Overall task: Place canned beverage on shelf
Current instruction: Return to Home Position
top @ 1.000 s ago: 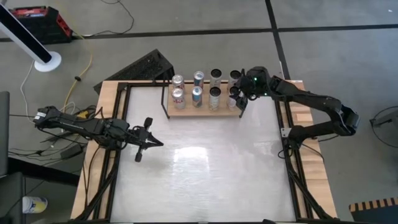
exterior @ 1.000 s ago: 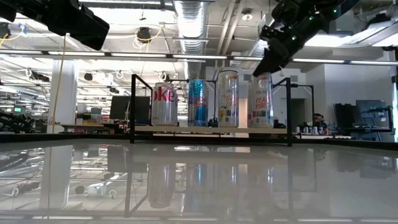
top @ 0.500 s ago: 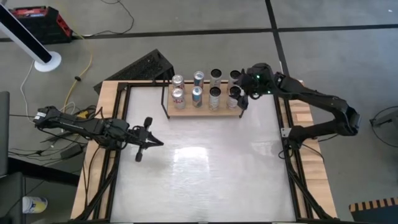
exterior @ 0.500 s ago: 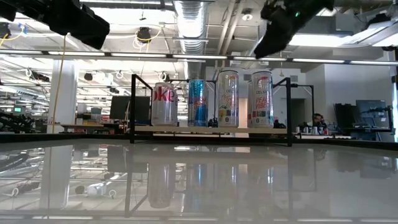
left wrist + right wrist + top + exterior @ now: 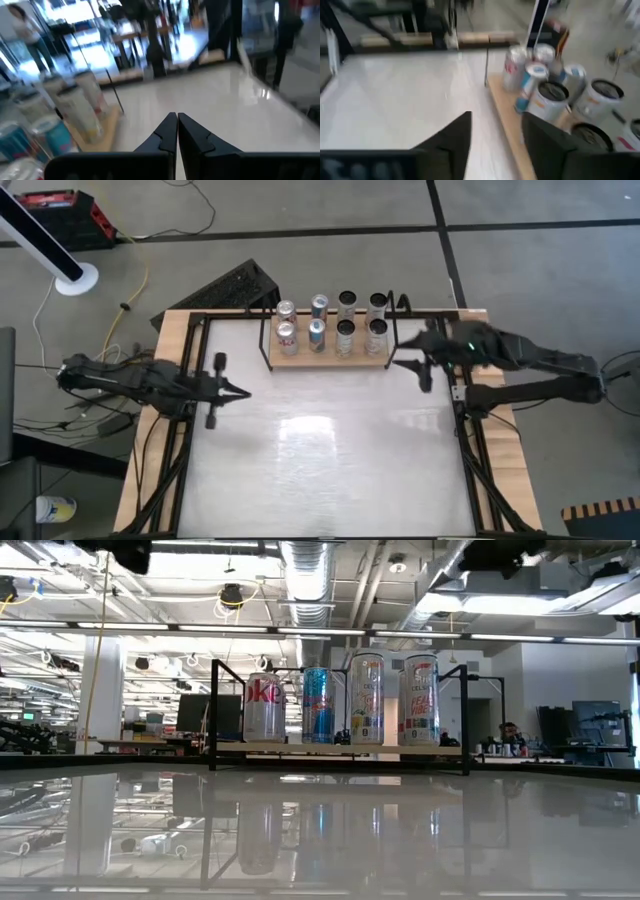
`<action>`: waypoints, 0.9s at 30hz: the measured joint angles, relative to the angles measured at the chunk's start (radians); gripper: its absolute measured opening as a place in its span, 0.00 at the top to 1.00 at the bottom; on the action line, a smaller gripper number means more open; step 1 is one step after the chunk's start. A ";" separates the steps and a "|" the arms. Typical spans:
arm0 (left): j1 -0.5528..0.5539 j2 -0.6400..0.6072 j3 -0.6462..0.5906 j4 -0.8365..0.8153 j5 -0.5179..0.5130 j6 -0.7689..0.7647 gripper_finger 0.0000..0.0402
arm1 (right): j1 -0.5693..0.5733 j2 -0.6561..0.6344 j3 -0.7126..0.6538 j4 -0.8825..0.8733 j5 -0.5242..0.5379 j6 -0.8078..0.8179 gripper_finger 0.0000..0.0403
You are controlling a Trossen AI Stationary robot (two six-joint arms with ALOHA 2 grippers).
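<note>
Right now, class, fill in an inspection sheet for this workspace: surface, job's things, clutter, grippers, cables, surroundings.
Surface: white tabletop, glossy, carrying only the shelf.
Job's things: shelf at the far edge holds eight cans, upright, in two rows of four.
Clutter: nothing seen on the tabletop.
Grippers: left gripper shut and empty, over the table's left side; right gripper open and empty, just off the shelf's right end.
Cables: yellow cable on the floor.
Surroundings: black wire rack and red-and-black box on the floor.
</note>
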 joint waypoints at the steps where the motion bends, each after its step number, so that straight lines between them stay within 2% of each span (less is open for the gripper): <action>1: 0.000 -0.039 -0.011 0.008 -0.001 -0.006 1.00 | 0.040 -0.033 -0.048 0.055 0.042 0.015 0.54; 4: 0.000 -0.148 -0.060 0.027 -0.021 -0.031 1.00 | 0.134 -0.125 -0.242 0.314 0.120 0.053 0.68; 8: 0.000 -0.260 -0.164 0.096 -0.079 -0.079 1.00 | 0.189 -0.182 -0.489 0.647 0.122 0.077 0.87; 10: 0.000 -0.304 -0.210 0.127 -0.111 -0.100 1.00 | 0.193 -0.192 -0.571 0.720 0.120 0.087 0.95; 12: 0.000 -0.340 -0.247 0.129 -0.128 -0.123 1.00 | 0.188 -0.205 -0.623 0.750 0.120 0.109 0.96; 18: 0.000 -0.413 -0.330 0.124 -0.123 -0.168 1.00 | 0.157 -0.241 -0.718 0.760 0.120 0.179 0.90; 27: 0.000 -0.438 -0.462 0.137 -0.121 -0.244 1.00 | 0.133 -0.287 -0.841 0.803 0.119 0.223 0.96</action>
